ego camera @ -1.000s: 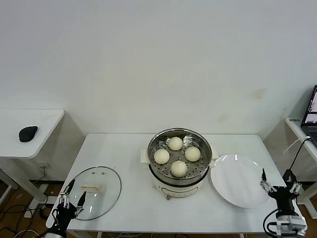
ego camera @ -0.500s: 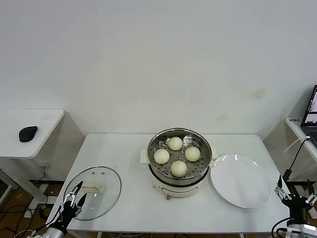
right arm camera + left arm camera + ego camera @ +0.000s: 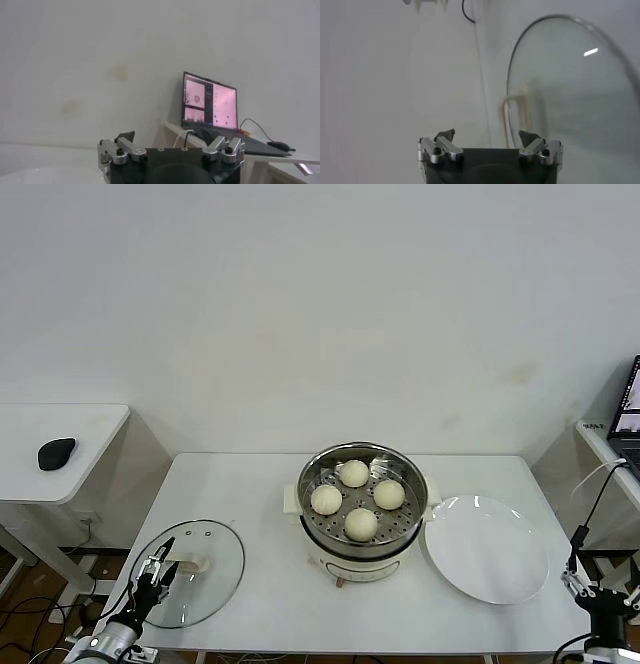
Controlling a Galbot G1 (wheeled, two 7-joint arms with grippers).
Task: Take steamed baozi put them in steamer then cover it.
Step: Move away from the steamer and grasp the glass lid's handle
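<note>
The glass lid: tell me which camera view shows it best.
The head view: the whole cover lies flat on the table left of the steamer, the left gripper open at its handle. The left wrist view shows only its handle and part of its rim. The right wrist view shows none of it.

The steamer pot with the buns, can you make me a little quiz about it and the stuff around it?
1. How many steamed baozi sit inside the steamer?
2. True or false: the cover is on top of the steamer.
3. Which gripper is closest to the cover's handle? A) left gripper B) right gripper

Key:
1. Four, all on the perforated tray.
2. False. The glass cover lies flat on the table, to the robot's left of the steamer, which stands open.
3. A. The left gripper is open, right by the handle. The right gripper is open too, off past the empty white plate.
</note>
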